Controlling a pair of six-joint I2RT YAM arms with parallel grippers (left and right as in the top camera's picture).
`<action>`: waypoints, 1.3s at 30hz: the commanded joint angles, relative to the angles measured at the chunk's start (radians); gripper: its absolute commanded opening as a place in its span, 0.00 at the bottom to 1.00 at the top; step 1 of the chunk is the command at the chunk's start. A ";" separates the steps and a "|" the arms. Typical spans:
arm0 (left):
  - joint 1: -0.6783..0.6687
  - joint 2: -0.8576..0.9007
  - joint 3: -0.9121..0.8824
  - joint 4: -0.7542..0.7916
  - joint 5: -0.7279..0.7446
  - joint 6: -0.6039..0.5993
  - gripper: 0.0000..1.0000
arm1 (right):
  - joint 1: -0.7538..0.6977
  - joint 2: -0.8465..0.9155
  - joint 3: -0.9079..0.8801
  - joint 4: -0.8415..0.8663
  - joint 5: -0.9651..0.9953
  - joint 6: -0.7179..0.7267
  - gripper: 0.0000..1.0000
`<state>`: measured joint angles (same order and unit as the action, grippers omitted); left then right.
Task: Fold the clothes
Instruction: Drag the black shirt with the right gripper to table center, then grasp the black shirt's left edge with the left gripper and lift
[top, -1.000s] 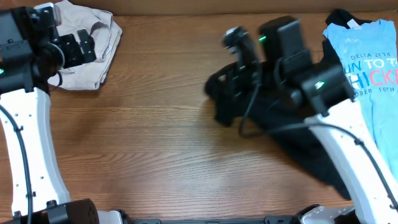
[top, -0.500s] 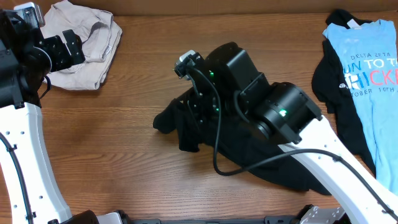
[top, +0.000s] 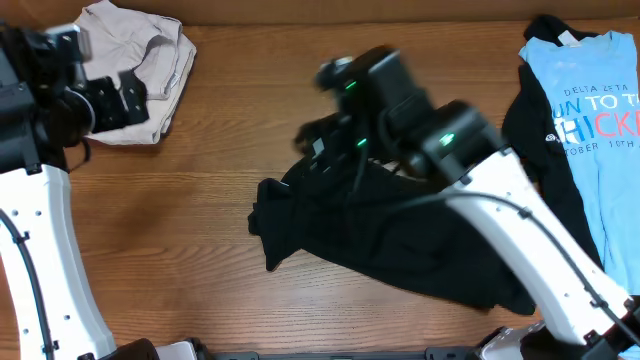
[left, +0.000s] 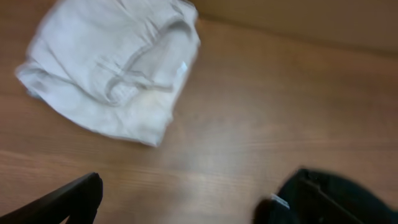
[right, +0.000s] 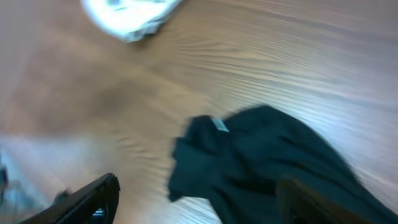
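Note:
A crumpled black garment (top: 380, 235) lies in the middle of the table, seen blurred in the right wrist view as a dark heap (right: 267, 162). My right gripper (top: 318, 142) hovers well above its far left part, open (right: 208, 202), holding nothing. A beige garment (top: 140, 60) lies bunched at the back left and fills the upper left of the left wrist view (left: 112, 74). My left gripper (top: 112, 95) is beside it, open (left: 186, 205) over bare wood.
A light blue printed T-shirt (top: 590, 110) lies at the right edge on top of another black garment (top: 522, 125). Bare wooden table (top: 200, 300) stretches across the front left. The beige garment also shows in the right wrist view's top (right: 130, 12).
My right gripper dragged the black garment leftward, then opened and let it go. The garment now lies loose. My left arm shifted only slightly.

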<state>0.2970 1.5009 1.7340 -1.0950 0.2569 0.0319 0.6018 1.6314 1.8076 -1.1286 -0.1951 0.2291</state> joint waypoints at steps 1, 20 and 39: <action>-0.071 -0.013 -0.048 -0.043 0.055 0.043 0.98 | -0.126 -0.065 0.027 -0.055 0.002 0.038 0.85; -0.493 0.133 -0.465 0.087 -0.040 0.189 0.95 | -0.450 -0.119 -0.023 -0.245 -0.004 -0.024 0.85; -0.497 0.330 -0.465 0.055 0.060 0.283 0.68 | -0.450 -0.116 -0.023 -0.228 0.023 -0.024 0.86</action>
<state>-0.1967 1.8202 1.2697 -1.0363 0.2840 0.2863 0.1520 1.5204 1.7893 -1.3640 -0.1810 0.2119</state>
